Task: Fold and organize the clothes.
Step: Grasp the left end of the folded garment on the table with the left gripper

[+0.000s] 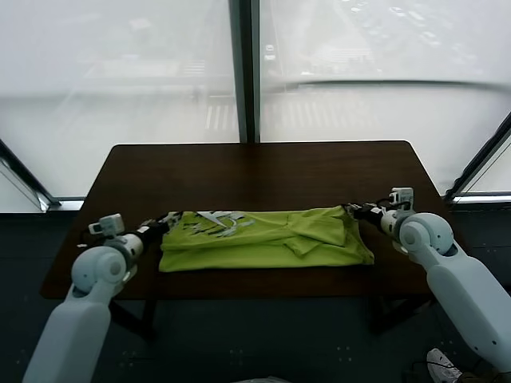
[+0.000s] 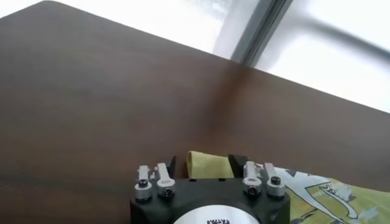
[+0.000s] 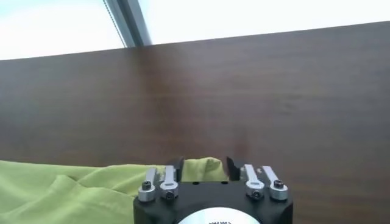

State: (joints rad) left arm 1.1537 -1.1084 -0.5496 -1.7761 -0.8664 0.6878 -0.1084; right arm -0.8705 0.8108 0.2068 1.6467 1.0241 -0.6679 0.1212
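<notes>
The lime-green T-shirt (image 1: pixel 263 235) lies folded in a long band across the front of the dark table (image 1: pixel 255 171), with its white print (image 1: pixel 217 223) facing up near its left end. My left gripper (image 1: pixel 164 223) is low at the shirt's left end. In the left wrist view its fingers stand apart (image 2: pixel 203 163) with a fold of the shirt (image 2: pixel 210 166) between them. My right gripper (image 1: pixel 351 209) is at the shirt's right end. In the right wrist view it is open (image 3: pixel 202 164) with a bunched bit of the shirt (image 3: pixel 198 167) between the fingers.
The table's far half is bare wood (image 1: pixel 263 167). Windows and a dark vertical frame post (image 1: pixel 246 72) stand behind the table. The shirt's front edge lies near the table's front edge (image 1: pixel 239 295).
</notes>
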